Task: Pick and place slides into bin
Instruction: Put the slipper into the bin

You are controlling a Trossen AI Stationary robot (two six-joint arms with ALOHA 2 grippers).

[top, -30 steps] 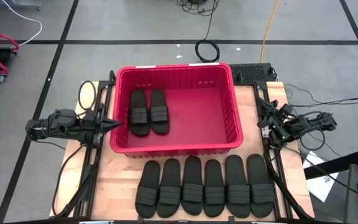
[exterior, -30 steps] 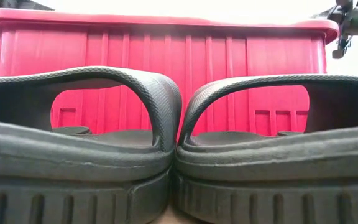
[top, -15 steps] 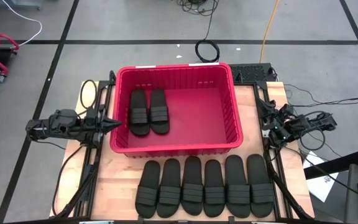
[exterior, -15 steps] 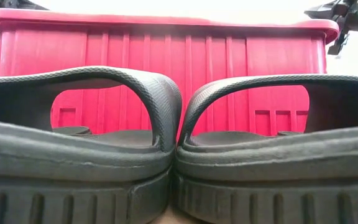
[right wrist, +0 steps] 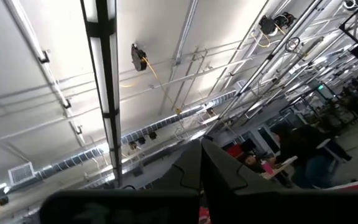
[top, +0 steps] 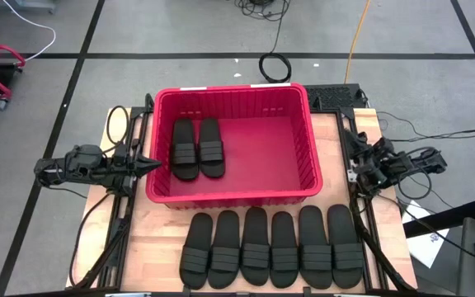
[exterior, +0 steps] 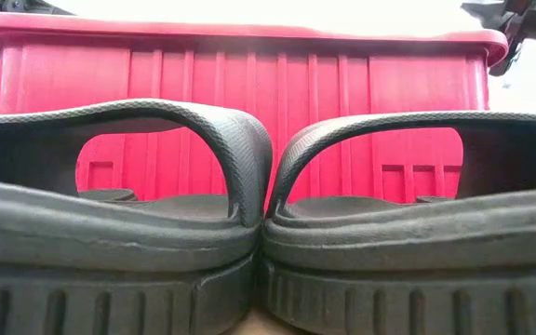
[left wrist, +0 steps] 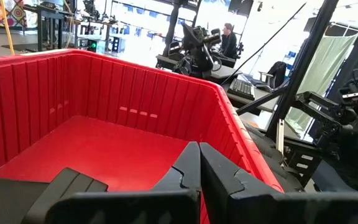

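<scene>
Showing left gripper (top: 151, 164) clenched on nothing, fingertips pressed together and pointed at the outer left wall of the bin (top: 303, 99); left wrist view looking over the red rim into the interior. Right gripper (top: 355, 166) likewise clamped together with nothing between, tilted upward toward the ceiling, just beside the bin's right wall, over the right part of the table (top: 151, 239). Two slides in the bin (top: 197, 147) lying side by side on the floor, in the left half. Row of six slides (top: 271, 247) set close together on the table in front of the bin, straps (exterior: 170, 116) filling the low view against the red front wall.
</scene>
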